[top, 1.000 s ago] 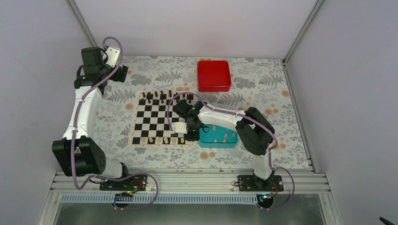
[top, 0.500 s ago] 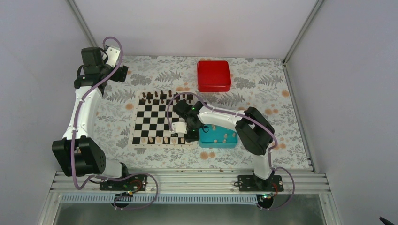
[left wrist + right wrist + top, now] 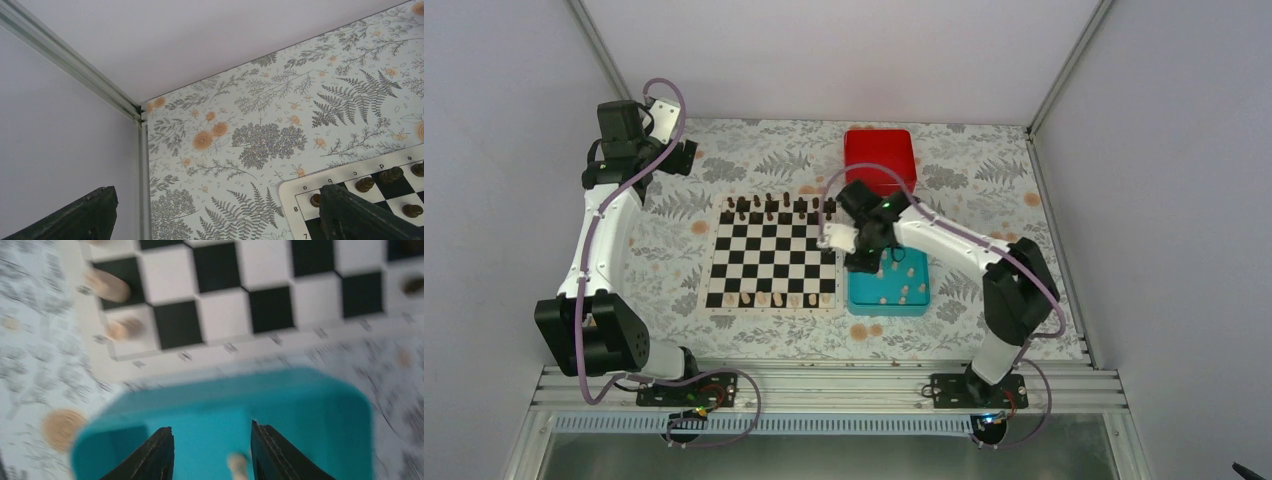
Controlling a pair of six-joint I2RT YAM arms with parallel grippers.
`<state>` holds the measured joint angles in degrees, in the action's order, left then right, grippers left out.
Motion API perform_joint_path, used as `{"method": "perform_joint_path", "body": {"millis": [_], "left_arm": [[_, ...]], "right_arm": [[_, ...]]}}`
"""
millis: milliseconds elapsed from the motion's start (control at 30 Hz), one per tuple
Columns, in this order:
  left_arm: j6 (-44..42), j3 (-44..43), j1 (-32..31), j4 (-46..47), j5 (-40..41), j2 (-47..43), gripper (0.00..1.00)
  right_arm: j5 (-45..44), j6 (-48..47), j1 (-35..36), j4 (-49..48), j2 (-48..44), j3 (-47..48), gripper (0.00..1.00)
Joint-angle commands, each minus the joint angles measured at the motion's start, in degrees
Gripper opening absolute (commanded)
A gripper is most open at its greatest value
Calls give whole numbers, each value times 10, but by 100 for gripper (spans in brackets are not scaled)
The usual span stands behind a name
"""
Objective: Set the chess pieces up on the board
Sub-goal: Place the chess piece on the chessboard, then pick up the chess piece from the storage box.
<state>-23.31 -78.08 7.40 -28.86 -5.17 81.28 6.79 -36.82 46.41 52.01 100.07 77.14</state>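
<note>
Now that right gripper (image 3: 211,429) swung from board (image 3: 769,255) to teal tray (image 3: 886,308), parted and empty, one more of the chess pieces (image 3: 812,298) sits placed; left gripper (image 3: 216,192) spread wide.

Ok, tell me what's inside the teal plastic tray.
Several small pale cream chess pieces sit in the teal rectangular tray; the right gripper covers its far left corner, hiding anything there.
</note>
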Motion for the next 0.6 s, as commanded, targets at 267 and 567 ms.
{"method": "perform_joint_path", "body": {"millis": [267, 567], "left_arm": [[4, -3, 4, 3, -9, -4, 100], [3, 5, 4, 8, -8, -10, 100]], "right_arm": [[-32, -8, -121, -34, 11, -63, 37], [-37, -5, -123, -55, 50, -52, 36]]}}
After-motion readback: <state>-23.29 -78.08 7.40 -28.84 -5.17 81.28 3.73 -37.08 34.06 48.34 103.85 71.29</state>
